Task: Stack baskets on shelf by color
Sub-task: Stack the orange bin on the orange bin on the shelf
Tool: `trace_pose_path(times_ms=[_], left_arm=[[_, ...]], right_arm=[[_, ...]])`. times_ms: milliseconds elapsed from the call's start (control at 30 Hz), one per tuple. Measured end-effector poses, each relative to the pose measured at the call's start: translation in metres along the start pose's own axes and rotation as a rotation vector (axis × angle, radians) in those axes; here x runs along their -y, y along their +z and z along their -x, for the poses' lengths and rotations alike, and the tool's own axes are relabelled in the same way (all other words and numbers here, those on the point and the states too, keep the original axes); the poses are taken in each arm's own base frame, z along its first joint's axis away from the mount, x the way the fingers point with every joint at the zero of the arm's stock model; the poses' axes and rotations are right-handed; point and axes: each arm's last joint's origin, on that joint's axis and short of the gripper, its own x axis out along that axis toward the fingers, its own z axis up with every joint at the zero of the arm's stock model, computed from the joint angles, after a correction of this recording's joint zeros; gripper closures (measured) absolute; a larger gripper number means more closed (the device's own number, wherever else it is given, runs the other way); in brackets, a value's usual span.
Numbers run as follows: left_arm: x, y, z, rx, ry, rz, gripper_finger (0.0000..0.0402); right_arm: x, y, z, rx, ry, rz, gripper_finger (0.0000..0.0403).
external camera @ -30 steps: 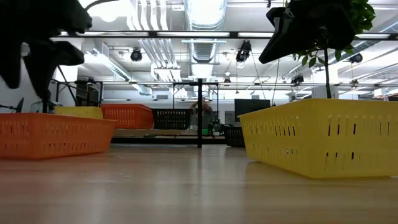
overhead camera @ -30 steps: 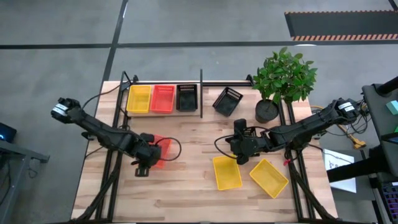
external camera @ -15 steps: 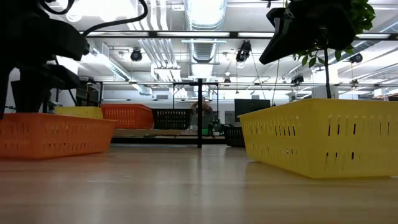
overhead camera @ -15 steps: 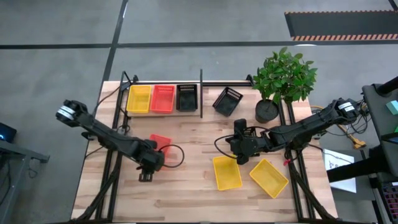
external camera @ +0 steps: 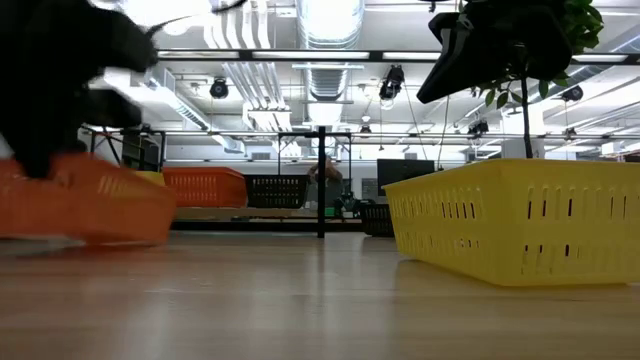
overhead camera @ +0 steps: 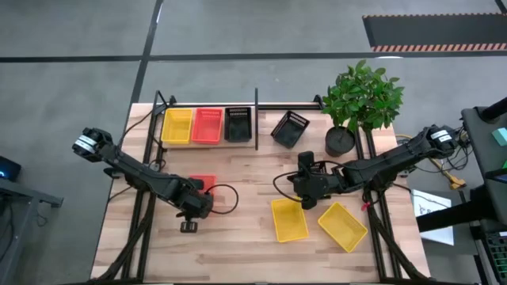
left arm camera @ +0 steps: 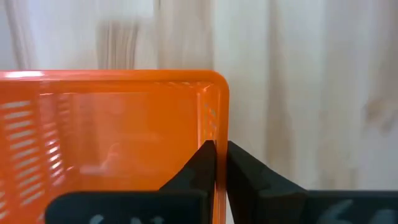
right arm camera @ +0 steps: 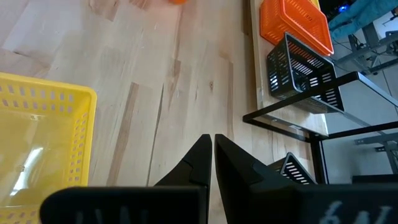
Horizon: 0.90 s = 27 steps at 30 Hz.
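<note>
Shut right claw (right arm camera: 213, 144) over wood — yellow basket (right arm camera: 38, 143) beside, black basket (right arm camera: 303, 73) beyond.

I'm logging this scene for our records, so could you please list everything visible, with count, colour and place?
Baskets on the shelf: three, yellow, red-orange, black, side by side, left of the black divider post.
Tilted basket: one, black, right of the post, near the plant.
Loose yellow baskets: two, at the table's front right.
Red-orange basket: one, front left, its wall pinched by the left gripper.
Potted plant: one, green in a black pot, back right.
Table: one, light wood.
Left gripper: shut on the red-orange basket's wall.
Right gripper: shut, empty, above the table beside a yellow basket.
</note>
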Motion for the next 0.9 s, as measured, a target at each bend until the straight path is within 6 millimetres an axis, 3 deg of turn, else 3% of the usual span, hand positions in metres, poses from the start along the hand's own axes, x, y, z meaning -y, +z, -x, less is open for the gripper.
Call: trace_pose_path(times_ms=[133, 300, 500, 667, 900], left_arm=[[0.009, 0.025, 0.032, 0.128, 0.019, 0.002, 0.0399], [0.016, 0.052, 0.088, 0.292, 0.105, -0.027, 0.04], [0.021, 0.072, 0.145, 0.504, 0.232, -0.18, 0.0401], [0.008, 0.076, 0.168, 0.514, 0.378, -0.273, 0.0401], [-0.043, 0.071, 0.168, 0.289, 0.558, -0.193, 0.0401]], right_arm=[[0.0, 0.0, 0.0, 0.005, -0.001, -0.003, 0.039], [0.0, 0.001, 0.0, 0.006, -0.001, -0.003, 0.039], [0.0, 0.001, 0.0, 0.006, -0.002, -0.004, 0.039], [0.0, 0.001, 0.0, 0.006, -0.001, -0.004, 0.039], [0.0, 0.001, 0.0, 0.006, -0.001, -0.004, 0.039]])
